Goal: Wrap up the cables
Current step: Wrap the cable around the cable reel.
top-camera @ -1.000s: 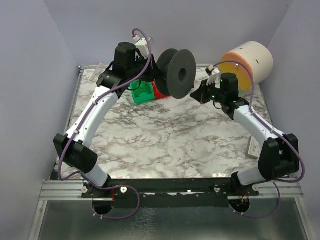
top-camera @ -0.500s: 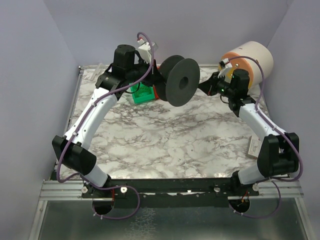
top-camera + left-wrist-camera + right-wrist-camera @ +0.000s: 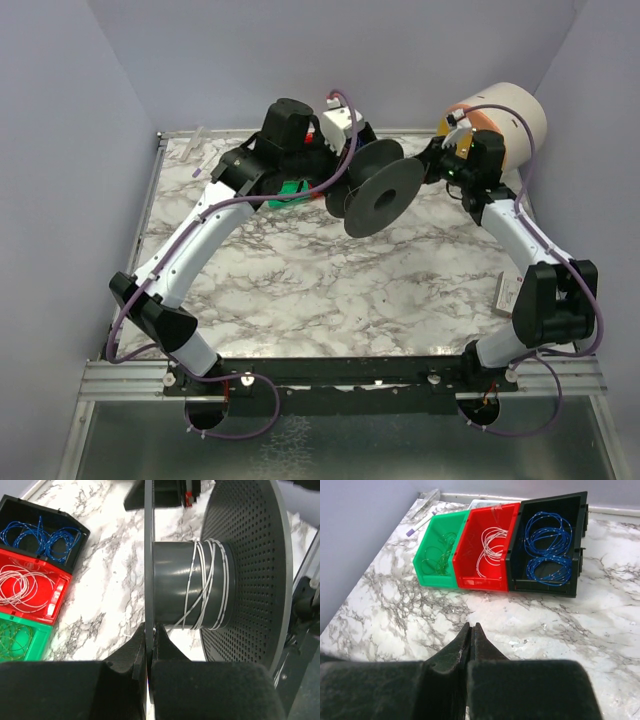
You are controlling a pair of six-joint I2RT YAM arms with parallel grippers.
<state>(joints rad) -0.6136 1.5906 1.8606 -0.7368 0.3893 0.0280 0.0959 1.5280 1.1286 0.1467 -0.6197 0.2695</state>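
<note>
Over the far middle of the marble table (image 3: 330, 290), the left gripper (image 3: 148, 630) is pinching the thin rim of one flange of the dark grey spool (image 3: 380, 192). Its jaws are standing almost together on that edge, and it is carrying the spool clear of the surface with the axis roughly level. Whitish wire (image 3: 207, 580) is lying on the core in several uneven, crossing turns, bunched toward the perforated flange. I cannot trace its free end.

The right gripper (image 3: 470, 630) is hovering just right of the spool with its jaws pressed together. Nothing is showing between them, though a wire this fine could be escaping the wrist view.

The remaining cables are sitting in three bins side by side at the back of the table:
- green coils (image 3: 437, 557) in the green bin (image 3: 432, 580)
- whitish coils (image 3: 490, 550) in the red bin (image 3: 482, 582)
- blue coils (image 3: 547, 545) in the black bin (image 3: 545, 587)

Judgement: winding looks to be under way, with most of the stock not yet on the spool.

Notes for doing this step well:
- The grip is sitting on a narrow flange edge, so any rotation should be going slowly to keep the spool from slipping or tilting.
- Light, steady tension is needed on the wire, since slack turns are likely to spring off.
- Guide new turns toward the bare half of the core to even out the pile.
- The right arm should be staying clear of the flange while it is feeding wire.
</note>
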